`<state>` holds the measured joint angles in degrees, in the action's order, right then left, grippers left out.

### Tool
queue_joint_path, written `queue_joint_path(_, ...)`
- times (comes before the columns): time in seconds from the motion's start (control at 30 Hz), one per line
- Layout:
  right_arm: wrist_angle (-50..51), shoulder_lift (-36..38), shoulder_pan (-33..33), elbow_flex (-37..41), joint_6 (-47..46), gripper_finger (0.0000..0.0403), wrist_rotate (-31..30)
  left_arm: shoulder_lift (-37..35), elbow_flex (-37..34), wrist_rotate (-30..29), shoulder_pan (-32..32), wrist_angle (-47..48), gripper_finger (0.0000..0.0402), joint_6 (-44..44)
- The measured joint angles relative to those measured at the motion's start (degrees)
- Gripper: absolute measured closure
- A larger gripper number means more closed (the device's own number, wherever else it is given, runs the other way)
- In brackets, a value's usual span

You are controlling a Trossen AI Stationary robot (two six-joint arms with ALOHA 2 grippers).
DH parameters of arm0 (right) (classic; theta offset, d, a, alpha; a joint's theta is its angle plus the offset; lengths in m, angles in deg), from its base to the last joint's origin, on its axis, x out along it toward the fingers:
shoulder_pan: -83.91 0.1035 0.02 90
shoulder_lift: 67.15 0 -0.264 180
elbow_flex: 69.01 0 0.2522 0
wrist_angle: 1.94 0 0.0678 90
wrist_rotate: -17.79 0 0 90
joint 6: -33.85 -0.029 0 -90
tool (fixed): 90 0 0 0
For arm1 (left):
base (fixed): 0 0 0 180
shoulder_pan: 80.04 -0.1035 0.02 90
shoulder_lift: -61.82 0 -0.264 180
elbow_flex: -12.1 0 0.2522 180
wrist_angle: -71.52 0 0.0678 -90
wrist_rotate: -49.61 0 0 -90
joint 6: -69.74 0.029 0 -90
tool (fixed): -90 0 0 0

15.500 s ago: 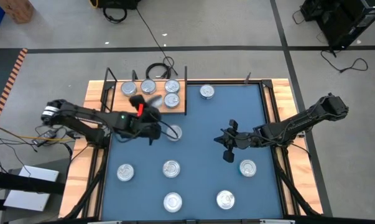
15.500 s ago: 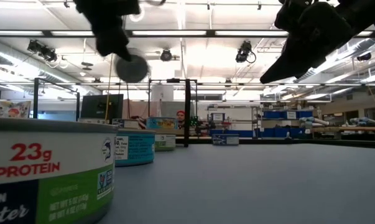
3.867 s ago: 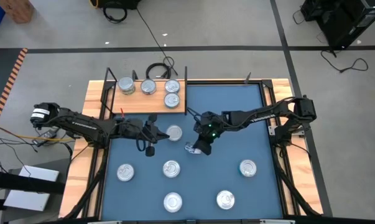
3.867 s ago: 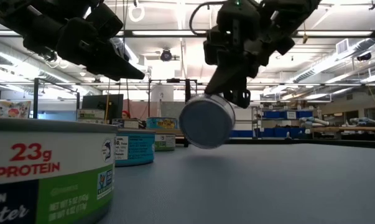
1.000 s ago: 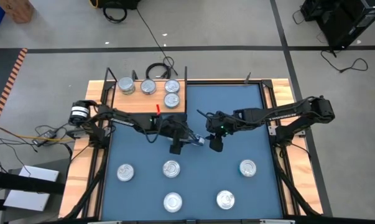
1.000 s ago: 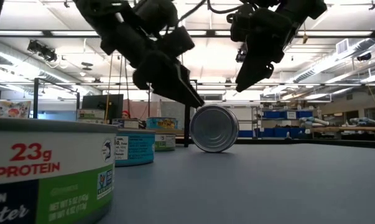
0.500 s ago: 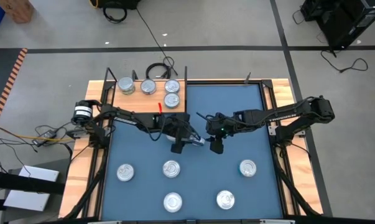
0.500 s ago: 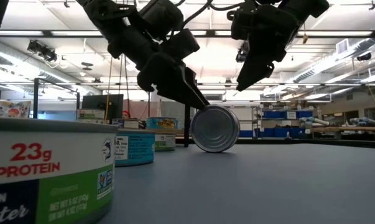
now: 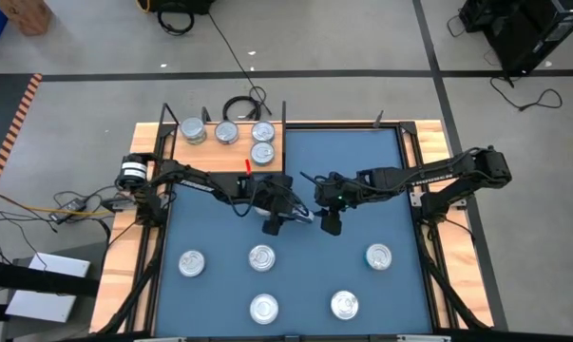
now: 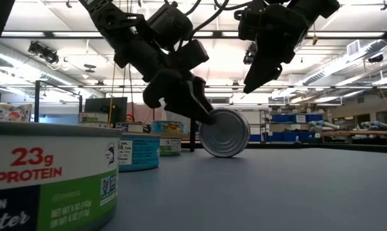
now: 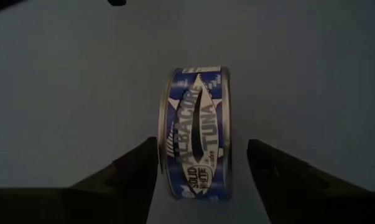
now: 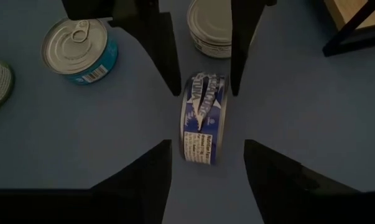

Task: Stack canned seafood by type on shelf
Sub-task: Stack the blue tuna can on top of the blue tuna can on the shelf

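A blue-labelled tuna can stands on its rim on the blue mat, near the middle. My left gripper is open, slanting down from the table's left, with one finger on each side of the can and a narrow gap at both. My right gripper is open and hangs above the can from the right, clear of it. The shelf, a wooden board at the far left, carries several cans resting on their bases.
Several more cans sit on their bases along the mat's near half. The shelf's black uprights stand just behind the left arm. A black cable coil lies behind the shelf.
My left gripper has sunk toward the can and moved a little toward the table's right edge, so its fingers now reach along both sides of the can. The can has stayed standing on its rim.
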<state>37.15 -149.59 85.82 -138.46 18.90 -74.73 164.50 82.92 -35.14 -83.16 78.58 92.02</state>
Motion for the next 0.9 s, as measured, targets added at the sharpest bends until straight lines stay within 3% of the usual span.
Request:
queue_joint_path(0.3, -0.12, 0.0, 0.0, -0.02, 0.12, 0.0196, 0.02, 2.03, -0.04, 1.73, 0.0, -2.87, 0.0221, -0.12)
queue_joint_path(0.5, 0.02, 0.0, 0.0, -0.04, 0.14, 0.0196, 0.02, 0.57, -0.09, -2.59, 0.19, -3.49, 0.0254, -0.12)
queue_joint_path(0.67, 0.61, 0.0, 0.41, -0.04, 0.12, 0.0196, 0.01, -3.3, -0.07, -9.89, 1.51, 0.4, 0.0254, 0.14)
queue_joint_path(0.9, 0.78, 0.0, 1.62, -0.04, 0.12, 0.0196, -0.85, -11.93, -0.07, -26.48, 5.85, 7.99, 0.0254, 1.64)
